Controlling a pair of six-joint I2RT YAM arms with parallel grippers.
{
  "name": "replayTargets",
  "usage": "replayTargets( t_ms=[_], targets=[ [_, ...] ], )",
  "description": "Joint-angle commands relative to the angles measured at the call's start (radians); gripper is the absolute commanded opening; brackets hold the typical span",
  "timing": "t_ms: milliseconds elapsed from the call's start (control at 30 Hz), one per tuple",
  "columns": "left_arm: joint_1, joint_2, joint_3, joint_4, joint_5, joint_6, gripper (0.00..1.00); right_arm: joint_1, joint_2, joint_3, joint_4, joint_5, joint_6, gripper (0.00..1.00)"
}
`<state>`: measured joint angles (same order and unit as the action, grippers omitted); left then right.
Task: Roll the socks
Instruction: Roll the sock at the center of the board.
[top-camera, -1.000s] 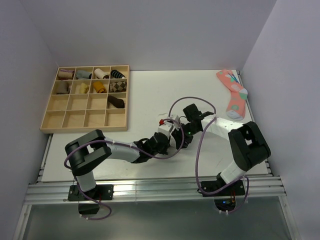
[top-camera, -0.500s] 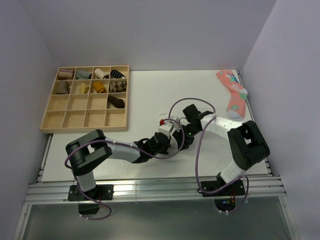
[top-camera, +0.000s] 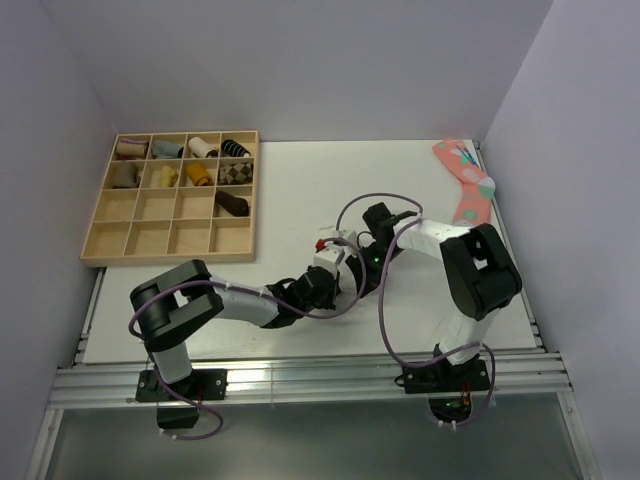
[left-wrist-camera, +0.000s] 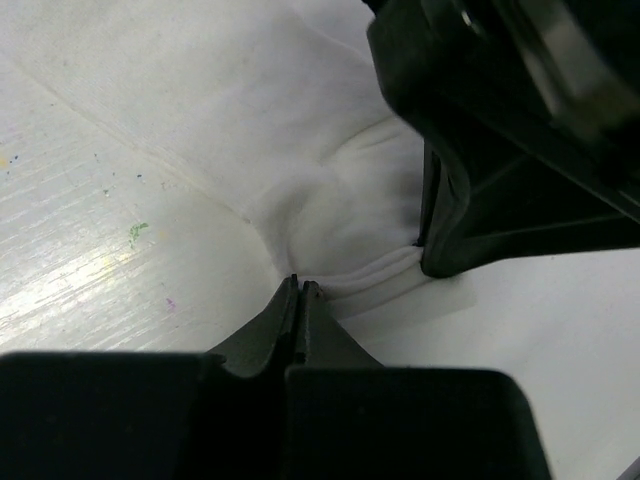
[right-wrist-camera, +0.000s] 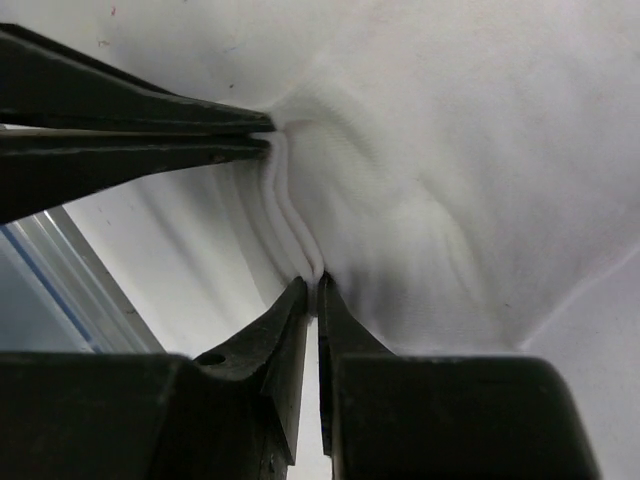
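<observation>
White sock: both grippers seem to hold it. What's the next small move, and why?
Probably fold the pinched edge over the rest of the white sock, starting the roll: left gripper and right gripper are both shut on that edge.

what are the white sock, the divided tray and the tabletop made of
The white sock looks like soft matte knit fabric: fine ribbing shows and it puckers where pinched. The divided tray looks like pale bare wood, maybe plywood; grain too small to see. The tabletop seems hard, white and slightly glossy, perhaps laminate or paint: it reflects light in streaks.
</observation>
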<state>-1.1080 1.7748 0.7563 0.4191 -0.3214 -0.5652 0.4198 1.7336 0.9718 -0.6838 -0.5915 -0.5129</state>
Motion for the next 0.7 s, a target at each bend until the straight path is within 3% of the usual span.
replayTargets(
  t_ms=[0, 467, 667],
  targets=[
    [-0.006, -0.024, -0.052, -0.003, -0.013, -0.021, 0.02, -0.03, 0.05, 0.034, -0.003, 0.087, 0.033, 0.13],
    [-0.03, -0.098, -0.147, 0.133, -0.068, -0.007, 0.18, -0.038, 0.132, 0.134, -0.097, 0.16, 0.091, 0.08],
    [-0.049, -0.161, -0.21, 0.243, -0.107, 0.031, 0.37, -0.038, 0.152, 0.153, -0.132, 0.183, 0.122, 0.07]
  ],
)
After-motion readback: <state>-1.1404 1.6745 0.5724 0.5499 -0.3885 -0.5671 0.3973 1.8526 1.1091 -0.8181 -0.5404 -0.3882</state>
